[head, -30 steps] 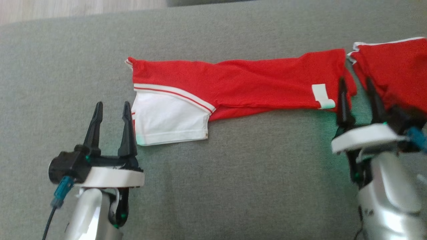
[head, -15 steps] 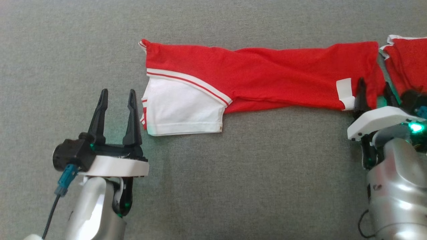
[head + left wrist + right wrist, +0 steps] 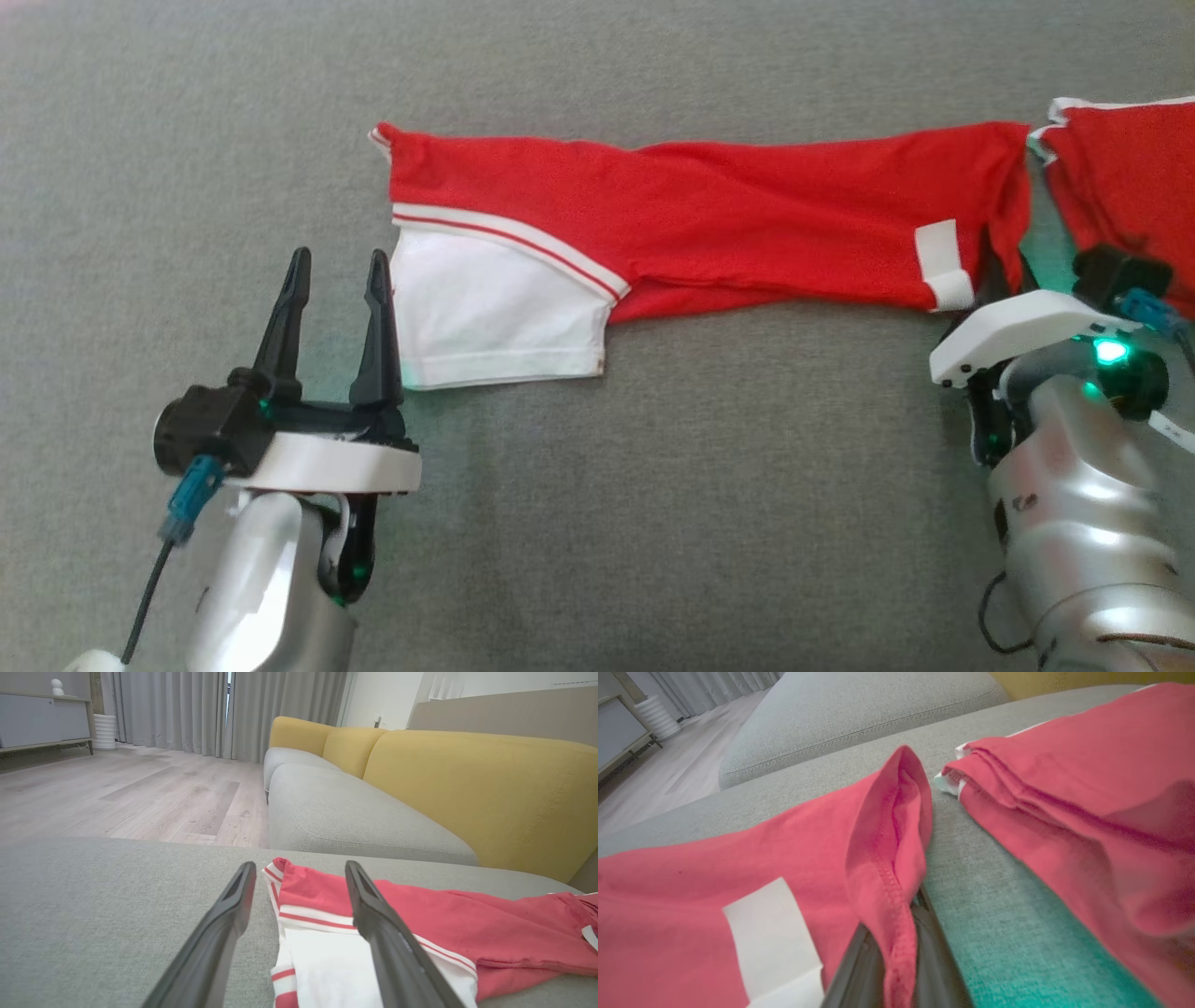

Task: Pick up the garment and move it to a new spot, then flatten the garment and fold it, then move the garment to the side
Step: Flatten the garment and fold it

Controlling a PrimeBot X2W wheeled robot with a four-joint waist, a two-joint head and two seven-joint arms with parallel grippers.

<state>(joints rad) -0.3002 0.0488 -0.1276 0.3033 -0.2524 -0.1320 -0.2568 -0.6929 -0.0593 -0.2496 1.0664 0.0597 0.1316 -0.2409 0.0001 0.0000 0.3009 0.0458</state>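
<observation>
Lying stretched across the grey cushion (image 3: 653,513): garment (image 3: 709,215), white end on the left. Right gripper (image 3: 1004,271): fingers clamped together on the red hem at its right end. Left gripper (image 3: 339,263): fingers apart, at the white end's edge.

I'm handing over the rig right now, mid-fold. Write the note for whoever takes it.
Right gripper: shut on the garment's right hem.
Left gripper: open, at the edge of the white sleeve, holding nothing.
Garment: a long narrow strip across the grey cushion. A second red garment lies apart on its right.
Done: apparently moved, flattened and folded lengthwise.
Left: grip the sleeve end, fold the strip shorter, move it aside.
</observation>
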